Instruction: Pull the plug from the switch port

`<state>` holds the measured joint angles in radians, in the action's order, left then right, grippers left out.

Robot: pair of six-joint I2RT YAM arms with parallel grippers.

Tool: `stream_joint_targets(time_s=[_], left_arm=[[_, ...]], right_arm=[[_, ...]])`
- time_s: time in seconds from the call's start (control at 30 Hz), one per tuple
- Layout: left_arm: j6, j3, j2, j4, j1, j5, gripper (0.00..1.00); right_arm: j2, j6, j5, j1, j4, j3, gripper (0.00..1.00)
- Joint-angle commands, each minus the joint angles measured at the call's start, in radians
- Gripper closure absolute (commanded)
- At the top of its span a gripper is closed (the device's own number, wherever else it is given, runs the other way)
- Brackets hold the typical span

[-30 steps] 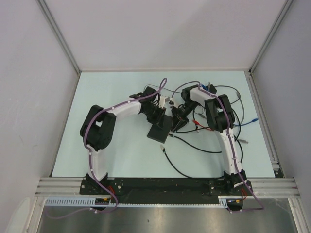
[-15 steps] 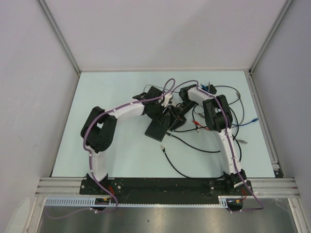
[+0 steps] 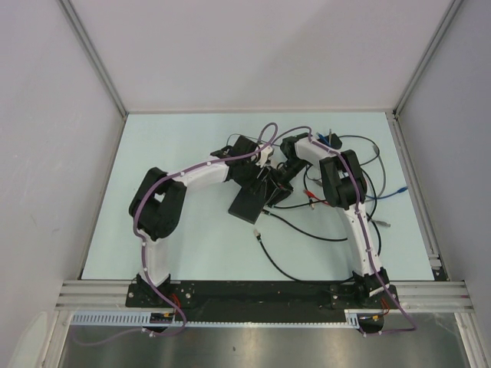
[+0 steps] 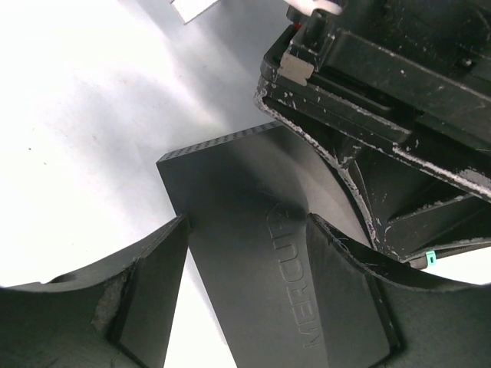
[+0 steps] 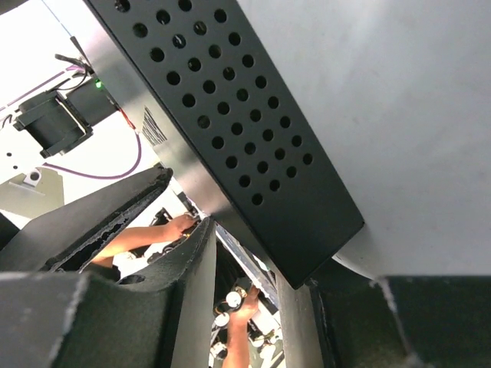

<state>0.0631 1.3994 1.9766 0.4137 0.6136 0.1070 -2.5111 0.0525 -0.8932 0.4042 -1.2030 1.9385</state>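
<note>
The flat black box [image 3: 247,205] is tilted up off the table between both arms. In the left wrist view its embossed top [image 4: 230,192] runs between the fingers of my left gripper [image 4: 247,221], which is part open across the box's width, a finger beside each long edge. My left gripper [image 3: 261,182] comes in from the upper left. In the right wrist view the perforated underside [image 5: 230,100] runs slantwise across the upper middle. My right gripper [image 5: 257,257] is open, its fingertips either side of the box's lower corner. In the top view my right gripper [image 3: 278,188] sits at the box's right end. Switch port and plug are hidden.
Loose black cables [image 3: 307,230] sprawl right of the box; one ends in a small connector [image 3: 259,234]. Red clips [image 3: 311,198] and a blue lead [image 3: 391,192] lie by the right arm. The right wrist's black body [image 4: 383,92] crowds the box's far end. Enclosure walls surround the table.
My left wrist has turned and shifted a little over the box, and its jaws have spread across the box's width. The right jaws have parted a little. The box shifted slightly left.
</note>
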Motion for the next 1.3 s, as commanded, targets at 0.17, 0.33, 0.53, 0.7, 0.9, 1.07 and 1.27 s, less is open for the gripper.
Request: stream_joint_targets(time_s=[0.17, 0.33, 0.53, 0.7, 0.9, 1.07, 1.27], left_arm=[[-0.003, -0.071, 0.096, 0.122, 0.0, -0.003, 0.31], [-0.006, -0.065, 0.077, 0.123, -0.002, 0.019, 0.33], [-0.006, -0.057, -0.007, 0.102, -0.003, 0.054, 0.33], [-0.026, -0.089, -0.093, 0.079, -0.003, 0.124, 0.38], [-0.054, -0.128, -0.082, 0.086, -0.003, 0.203, 0.46], [-0.048, -0.151, 0.003, 0.076, 0.0, 0.168, 0.48], [-0.057, -0.119, 0.06, 0.085, 0.0, 0.154, 0.49]], right_arm=[[-0.126, -0.034, 0.459, 0.045, 0.171, -0.113, 0.71], [-0.072, -0.036, 0.291, 0.039, 0.18, -0.139, 0.6], [-0.06, -0.02, 0.3, 0.032, 0.18, -0.151, 0.57], [-0.077, 0.012, 0.098, 0.001, 0.184, -0.185, 0.57], [-0.049, 0.027, 0.037, -0.044, 0.22, -0.242, 0.54], [-0.037, 0.001, 0.149, -0.044, 0.252, -0.254, 0.55], [-0.048, -0.017, 0.301, -0.03, 0.26, -0.265, 0.59]])
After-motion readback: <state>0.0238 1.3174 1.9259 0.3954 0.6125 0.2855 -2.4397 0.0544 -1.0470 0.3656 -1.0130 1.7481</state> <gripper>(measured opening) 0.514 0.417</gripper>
